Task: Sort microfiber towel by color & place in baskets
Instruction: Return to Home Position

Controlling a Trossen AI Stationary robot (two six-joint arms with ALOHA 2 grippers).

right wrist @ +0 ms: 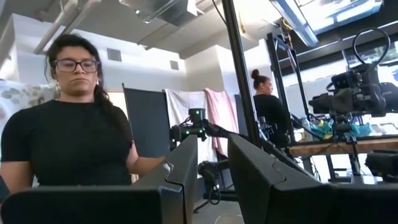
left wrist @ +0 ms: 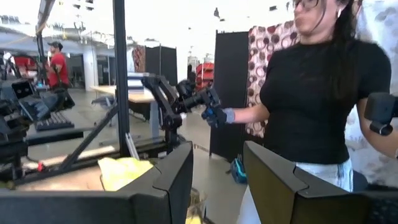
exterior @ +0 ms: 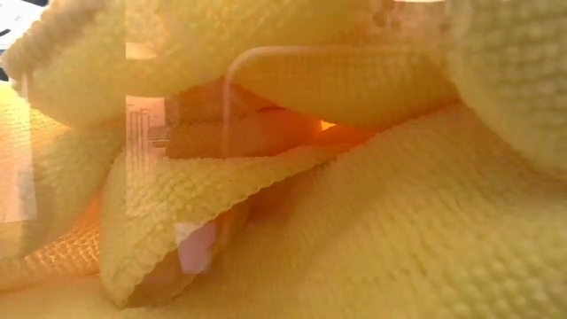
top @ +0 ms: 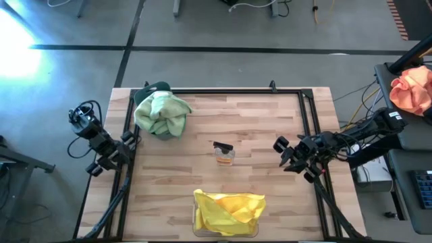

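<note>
Pale sage green towels (top: 162,113) lie heaped on the teal basket (top: 156,87) at the table's far left, hiding most of it. Bright yellow towels (top: 229,209) fill the clear basket (top: 226,233) at the near edge; they fill the low view (exterior: 372,230) and show in the left wrist view (left wrist: 124,171). My left gripper (top: 130,138) hangs open at the table's left edge, beside the teal basket. My right gripper (top: 280,150) is mostly shut near the right edge. Both wrist views show empty fingers (left wrist: 217,180) (right wrist: 212,177).
A small amber-and-black object (top: 224,154) stands at the table's middle. An orange-pink cloth (top: 413,91) lies off the table to the right. A black frame (top: 223,91) runs along the table's edges. A person (left wrist: 317,93) stands beyond the table.
</note>
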